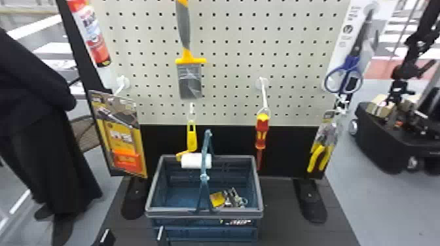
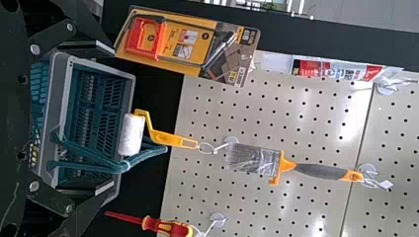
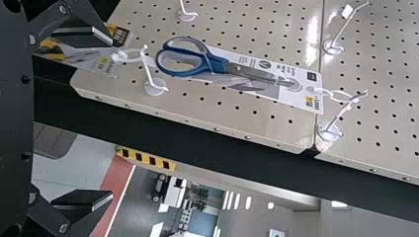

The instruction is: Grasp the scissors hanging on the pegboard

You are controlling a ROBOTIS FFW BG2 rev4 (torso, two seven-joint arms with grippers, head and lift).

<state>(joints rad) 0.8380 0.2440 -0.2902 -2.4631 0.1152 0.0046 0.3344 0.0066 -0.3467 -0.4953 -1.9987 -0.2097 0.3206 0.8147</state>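
The scissors (image 1: pixel 347 70) have blue handles and are fixed to a white card that hangs from a hook at the upper right edge of the pegboard (image 1: pixel 235 36). In the right wrist view the scissors (image 3: pixel 197 57) lie a short way beyond my right gripper (image 3: pixel 99 116), nearer its upper finger (image 3: pixel 84 32). That gripper is open with nothing between its fingers. My left gripper (image 2: pixel 99 118) is also open and empty, and faces the blue basket (image 2: pixel 54 113) and the paint roller (image 2: pixel 131 134).
Below the scissors hang yellow-handled pliers (image 1: pixel 320 150). A red screwdriver (image 1: pixel 262 131), a brush (image 1: pixel 189 75), a roller (image 1: pixel 195 160) and a saw pack (image 1: pixel 119 134) hang further left. The basket (image 1: pixel 150 196) stands under the board. A black cart (image 1: pixel 393 137) stands right, a person in black left.
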